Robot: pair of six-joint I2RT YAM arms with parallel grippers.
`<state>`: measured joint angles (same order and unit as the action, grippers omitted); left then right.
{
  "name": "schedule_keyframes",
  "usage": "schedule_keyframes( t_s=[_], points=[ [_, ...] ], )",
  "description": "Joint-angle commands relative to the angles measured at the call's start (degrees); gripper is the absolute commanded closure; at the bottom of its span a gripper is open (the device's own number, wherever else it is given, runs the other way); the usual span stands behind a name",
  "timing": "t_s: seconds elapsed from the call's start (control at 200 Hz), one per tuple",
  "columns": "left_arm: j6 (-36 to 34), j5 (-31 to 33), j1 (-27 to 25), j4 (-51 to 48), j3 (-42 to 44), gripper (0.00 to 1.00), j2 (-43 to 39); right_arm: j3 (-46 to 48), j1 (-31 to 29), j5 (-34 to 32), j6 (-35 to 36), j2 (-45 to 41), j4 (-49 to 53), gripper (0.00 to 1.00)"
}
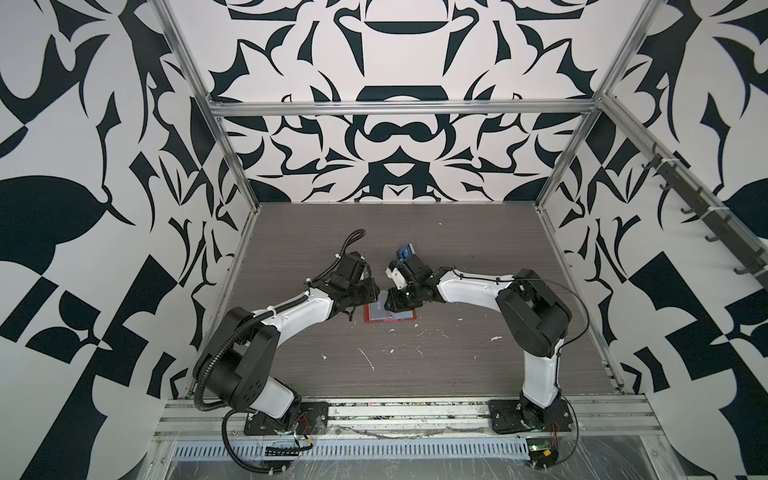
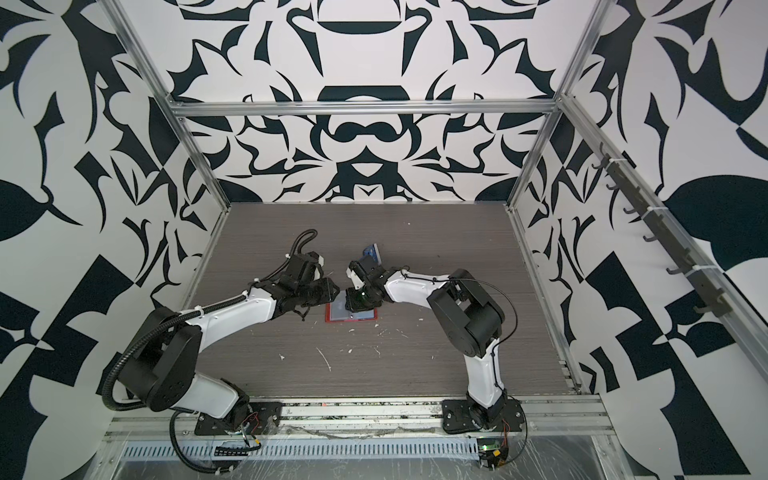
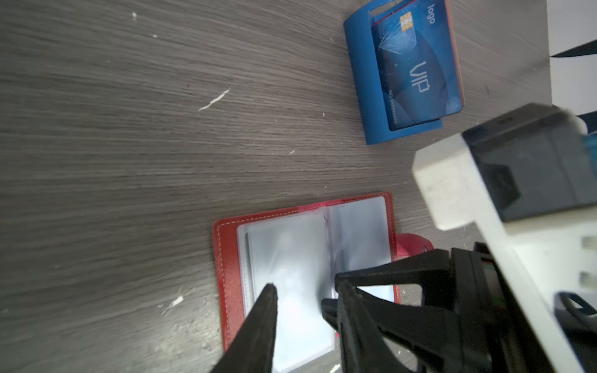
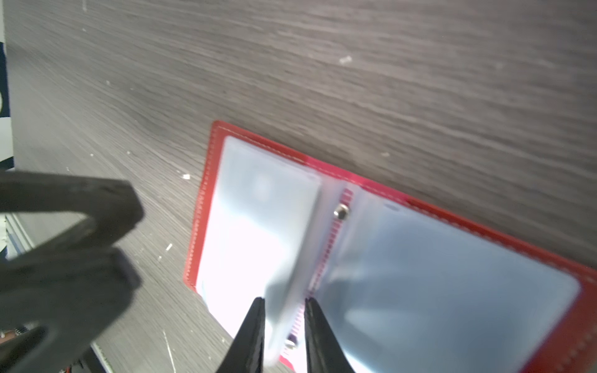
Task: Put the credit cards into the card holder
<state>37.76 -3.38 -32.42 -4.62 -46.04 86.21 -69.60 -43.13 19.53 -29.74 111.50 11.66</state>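
The red card holder [image 1: 376, 314] [image 2: 337, 316] lies open on the table, clear sleeve pages up [image 3: 290, 258] [image 4: 436, 274]. My left gripper [image 3: 307, 290] [image 1: 376, 296] hovers open over one page with nothing between its fingers. My right gripper [image 4: 284, 318] [image 1: 392, 307] is open at the spine, and a loose clear sleeve page stands blurred between its fingers. One of the credit cards, blue and marked VIP [image 3: 416, 71], stands in a blue rack [image 3: 358, 80] [image 1: 406, 251] behind the holder. Glare on the sleeves hides whether a card is inside.
Both arms meet over the holder near the table's middle, grippers almost touching. The right arm's white-and-black wrist [image 3: 484, 181] crowds the left wrist view. White flecks [image 1: 365, 357] dot the dark wood-grain table [image 1: 457, 249]. Patterned walls and metal frame posts enclose the table.
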Motion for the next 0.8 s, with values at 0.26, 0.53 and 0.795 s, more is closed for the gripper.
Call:
schedule_keyframes(
  t_s=[0.26,0.53,0.795],
  points=[
    [0.21,-2.51,-0.09,-0.21,0.52,0.72,6.82,-0.79,-0.33,-4.87,0.82,-2.72,1.53,0.74],
    [0.17,-2.43,-0.09,-2.16,-1.12,0.72,7.43,1.93,0.29,-14.34,2.2,-9.89,3.47,0.74],
    [-2.13,-1.39,-0.04,-7.26,-8.27,0.69,8.66,-0.22,4.51,-17.57,5.0,-12.35,8.89,0.7]
  ],
)
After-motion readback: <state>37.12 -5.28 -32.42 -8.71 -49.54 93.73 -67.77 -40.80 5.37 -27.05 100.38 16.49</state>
